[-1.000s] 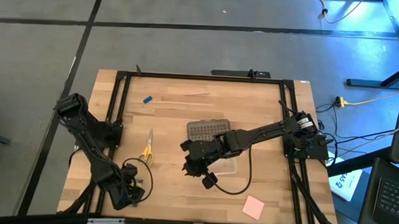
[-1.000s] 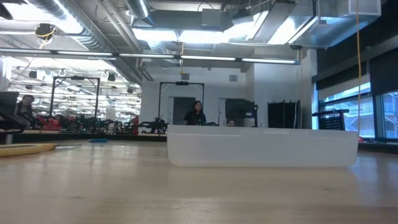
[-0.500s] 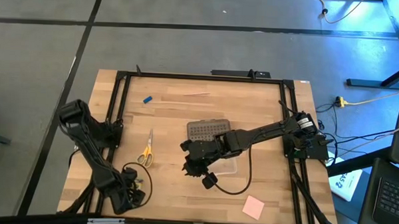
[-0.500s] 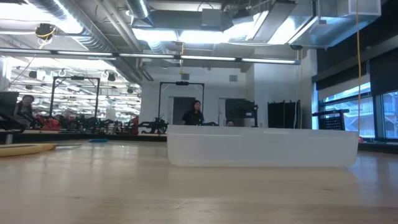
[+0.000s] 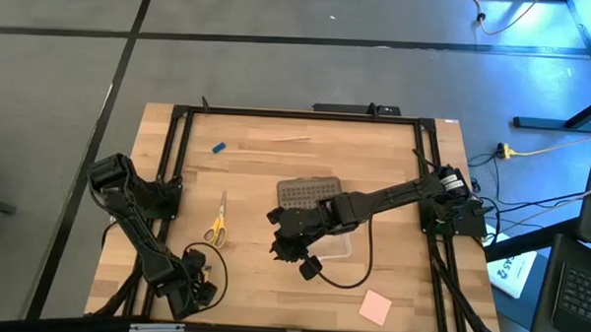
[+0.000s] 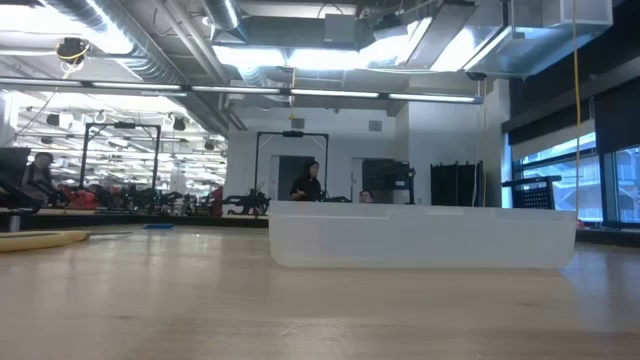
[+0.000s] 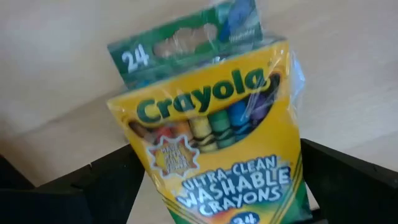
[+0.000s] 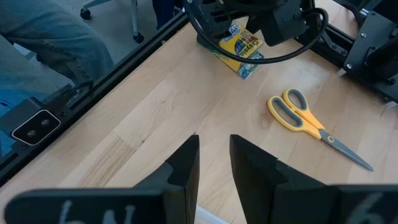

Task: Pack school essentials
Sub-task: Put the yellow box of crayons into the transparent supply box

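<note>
My left gripper [image 5: 199, 287] is at the table's near left corner, open around the green-and-yellow crayon box [image 7: 217, 137], which also shows in the right wrist view [image 8: 239, 40]. My right gripper [image 8: 214, 140] hovers by the clear case's left end [image 5: 285, 246], a little open and empty. The yellow-handled scissors [image 5: 217, 222] lie flat on the table between the two grippers. The tiny blue eraser [image 5: 217, 147] and a thin pale stick [image 5: 291, 139] lie near the far edge. The pink sticky-note pad [image 5: 375, 307] lies near the near edge on the right. My left gripper has the crayon box between its two open fingers [image 7: 74, 193], one on either side of its lower part [image 7: 161, 205], not yet gripped. The box's green flap end [image 7: 186, 46] points away from the gripper. I cannot tell whether the box touches the table [image 8: 244, 67].
The clear plastic case [image 5: 330, 244] stands at mid-table, and its grey perforated lid [image 5: 309, 193] lies just beyond it. The case fills the middle of the low view [image 6: 420, 235]. A black frame [image 5: 172, 162] runs around the tabletop. People show in the room beyond.
My left arm has moved down a little toward the table, its gripper still open, now around the crayon box. My right arm has kept still.
</note>
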Controlling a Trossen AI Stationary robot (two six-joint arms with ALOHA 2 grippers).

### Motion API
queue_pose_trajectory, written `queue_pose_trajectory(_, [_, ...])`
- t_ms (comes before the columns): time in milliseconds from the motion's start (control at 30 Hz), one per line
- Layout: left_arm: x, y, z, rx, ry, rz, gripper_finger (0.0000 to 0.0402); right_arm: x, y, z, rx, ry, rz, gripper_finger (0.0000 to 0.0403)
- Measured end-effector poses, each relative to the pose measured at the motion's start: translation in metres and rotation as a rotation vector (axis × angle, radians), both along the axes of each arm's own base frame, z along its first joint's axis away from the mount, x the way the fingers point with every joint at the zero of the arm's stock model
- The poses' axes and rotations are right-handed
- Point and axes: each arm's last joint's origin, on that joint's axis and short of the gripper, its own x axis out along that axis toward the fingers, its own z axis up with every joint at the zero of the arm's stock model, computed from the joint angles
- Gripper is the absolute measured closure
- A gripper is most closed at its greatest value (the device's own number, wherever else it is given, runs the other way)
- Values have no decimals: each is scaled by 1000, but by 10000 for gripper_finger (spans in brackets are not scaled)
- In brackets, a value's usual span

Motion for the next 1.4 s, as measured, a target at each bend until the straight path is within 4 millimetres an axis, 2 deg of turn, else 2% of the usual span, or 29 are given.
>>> queue_pose_trajectory(200, [-1,4,0,79,-37,-30,2,0,0,0,0,0,0,311])
queue_pose_trajectory(600, [1,5,0,61,-18,-30,9,0,0,0,0,0,0,311])
queue_pose_trajectory(867, [5,5,-10,71,23,-27,42,0,0,0,0,0,0,311])
queue_pose_trajectory(1233, [5,6,-10,65,37,-25,109,0,0,0,0,0,0,311])
queue_pose_trajectory(1400, [7,7,-9,66,37,-57,120,0,0,0,0,0,0,311])
